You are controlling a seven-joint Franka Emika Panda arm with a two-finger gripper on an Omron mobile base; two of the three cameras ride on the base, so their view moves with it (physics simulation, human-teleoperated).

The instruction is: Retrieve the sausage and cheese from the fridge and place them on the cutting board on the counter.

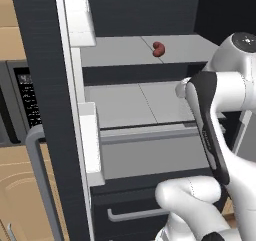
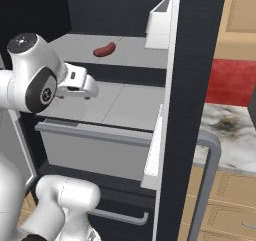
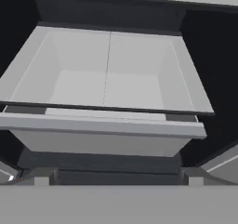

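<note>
The black fridge (image 1: 44, 85) stands open, its light grey shelves in view. A curved reddish-brown sausage (image 1: 158, 48) lies alone on the upper shelf (image 2: 135, 52), and from the right side the sausage (image 2: 104, 49) is seen near the shelf's middle. My gripper (image 3: 118, 177) is open, its two fingertips far apart with nothing between them. It hangs below the sausage's shelf and looks down into an empty pale grey bin (image 3: 56, 56). The cheese and the cutting board are out of view. A corner of the marble counter (image 2: 231, 135) shows past the right door.
White door bins (image 1: 83, 20) (image 2: 161, 21) hang on the open doors on both sides. The right door's grey bar handle (image 2: 207, 185) juts forward. A black oven panel (image 1: 21, 102) sits left of the fridge. A lower drawer with handle (image 1: 132, 215) lies beneath the bin.
</note>
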